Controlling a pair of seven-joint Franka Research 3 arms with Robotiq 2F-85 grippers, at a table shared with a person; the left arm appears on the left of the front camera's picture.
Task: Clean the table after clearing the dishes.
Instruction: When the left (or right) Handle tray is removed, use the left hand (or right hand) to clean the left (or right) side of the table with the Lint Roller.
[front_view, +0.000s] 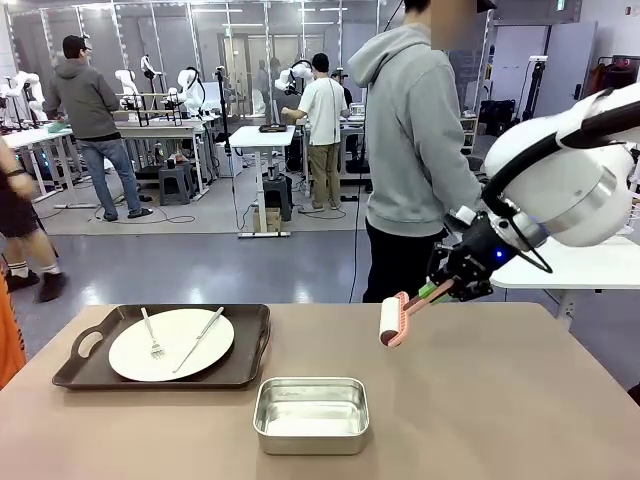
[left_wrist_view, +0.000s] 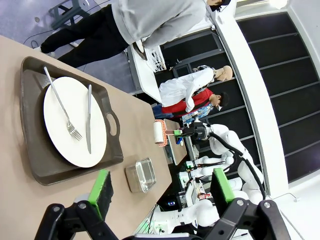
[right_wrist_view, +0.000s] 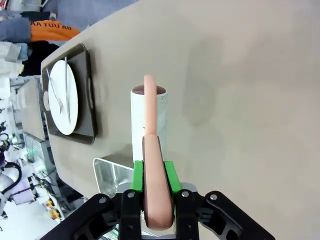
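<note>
My right gripper (front_view: 452, 285) (right_wrist_view: 153, 177) is shut on the pink handle of a lint roller (front_view: 391, 321) (right_wrist_view: 149, 115). Its white roll hangs just above the tan table (front_view: 480, 400) near the far edge, right of centre. The dishes in view are one white plate (front_view: 172, 344) (left_wrist_view: 65, 120) with a fork (front_view: 152, 335) and a knife (front_view: 198, 338). They lie on a dark brown handled tray (front_view: 80, 370) at the table's left. My left gripper (left_wrist_view: 161, 187) is open, held above the table with nothing between its green pads.
A shiny steel pan (front_view: 311, 413) (left_wrist_view: 140, 175) (right_wrist_view: 112, 175) sits near the front edge, at the middle. A person in a grey hoodie (front_view: 415, 150) stands at the far side behind the roller. A white side table (front_view: 570, 270) stands at the right.
</note>
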